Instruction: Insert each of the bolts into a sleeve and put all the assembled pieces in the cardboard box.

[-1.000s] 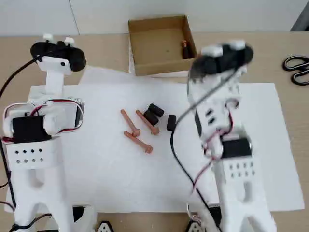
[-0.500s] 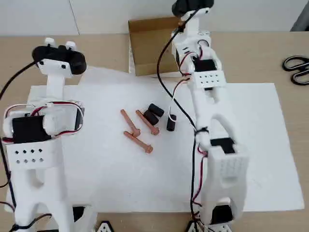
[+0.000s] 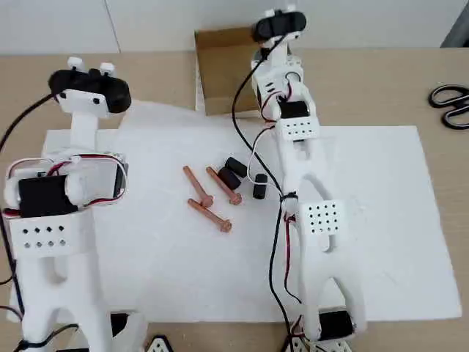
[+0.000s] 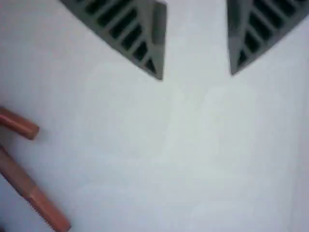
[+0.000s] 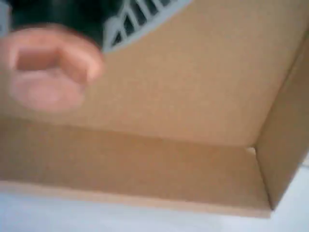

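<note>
One assembled piece (image 5: pixel 46 72) sits in my right claw (image 5: pixel 91 36), or so I judge. An orange bolt head bulges close to the lens with a dark sleeve (image 5: pixel 53 12) behind it, all of it blurred. My jaws are drawn narrow around it, and one ribbed finger (image 5: pixel 140 17) shows beside it. Straight below the piece lies the bare floor of the cardboard box (image 5: pixel 193 92), with a wall and a corner just beyond. In the high view my right arm is stretched to the far side of the table, its wrist over the box (image 3: pixel 220 66). So the thing I hold is above where it belongs, and the coming move calls for little more than letting the jaws part. The walls that I can see stand well apart from the piece. Its long axis I cannot read from this close.

Outward from there, to the left and nearer, three loose bolts (image 3: pixel 210 215) lie on the white sheet (image 3: pixel 381 191). Their long axes slant from far-left to near-right, and three black sleeves (image 3: pixel 236 166) lie just right of them. My left claw (image 4: pixel 197 65) hangs wide and empty over the sheet with two of the bolts (image 4: pixel 34 200) just beside it. I judge that arm the nearer one for the next bolt.
</note>
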Motion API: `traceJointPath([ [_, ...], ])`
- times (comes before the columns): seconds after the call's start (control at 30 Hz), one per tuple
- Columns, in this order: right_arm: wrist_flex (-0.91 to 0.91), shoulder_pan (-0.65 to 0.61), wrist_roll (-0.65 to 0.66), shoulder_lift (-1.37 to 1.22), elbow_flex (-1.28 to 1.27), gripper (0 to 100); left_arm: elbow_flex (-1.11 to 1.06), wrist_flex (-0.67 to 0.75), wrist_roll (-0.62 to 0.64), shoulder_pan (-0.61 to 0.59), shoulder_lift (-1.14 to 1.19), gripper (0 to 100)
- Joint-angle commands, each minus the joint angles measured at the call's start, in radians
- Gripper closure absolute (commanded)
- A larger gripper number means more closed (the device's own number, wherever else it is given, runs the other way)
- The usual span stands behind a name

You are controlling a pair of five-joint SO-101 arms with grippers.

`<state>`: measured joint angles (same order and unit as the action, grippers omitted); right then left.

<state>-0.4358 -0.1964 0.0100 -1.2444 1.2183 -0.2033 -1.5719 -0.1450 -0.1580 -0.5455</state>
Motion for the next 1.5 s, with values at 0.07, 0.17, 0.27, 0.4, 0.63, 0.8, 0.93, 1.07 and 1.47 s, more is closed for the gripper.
traceJointPath([
  [0.07, 0.001, -0.030, 0.103, -0.021, 0.112, 91.5, 0.036, -0.002, 0.002, -0.006, -0.032, 91],
  [0.17, 0.001, -0.039, 0.117, -0.024, 0.112, 86.9, 0.036, -0.003, 0.002, -0.006, -0.032, 91],
  [0.27, 0.001, -0.042, 0.115, -0.021, 0.112, 86.8, 0.036, -0.003, 0.002, -0.006, -0.032, 91],
  [0.4, 0.001, -0.042, 0.117, -0.024, 0.149, 86.7, 0.036, -0.003, 0.002, -0.006, -0.032, 91],
  [0.63, -0.015, -0.042, 0.117, -0.022, 0.160, 86.6, 0.036, -0.003, 0.000, -0.006, -0.032, 91],
  [0.8, -0.099, -0.036, 0.112, -0.021, 0.210, 86.5, 0.036, -0.003, 0.000, -0.006, -0.032, 91],
  [0.93, -0.246, -0.036, 0.110, -0.021, 0.342, 86.4, 0.036, -0.003, 0.000, -0.005, -0.032, 91],
  [1.07, -0.325, -0.039, 0.110, -0.030, 0.428, 86.4, 0.036, -0.003, 0.000, -0.003, -0.032, 91],
  [1.47, -0.518, -0.036, 0.044, -0.013, 0.465, 72.7, 0.036, -0.032, -0.002, -0.005, -0.034, 91],
])
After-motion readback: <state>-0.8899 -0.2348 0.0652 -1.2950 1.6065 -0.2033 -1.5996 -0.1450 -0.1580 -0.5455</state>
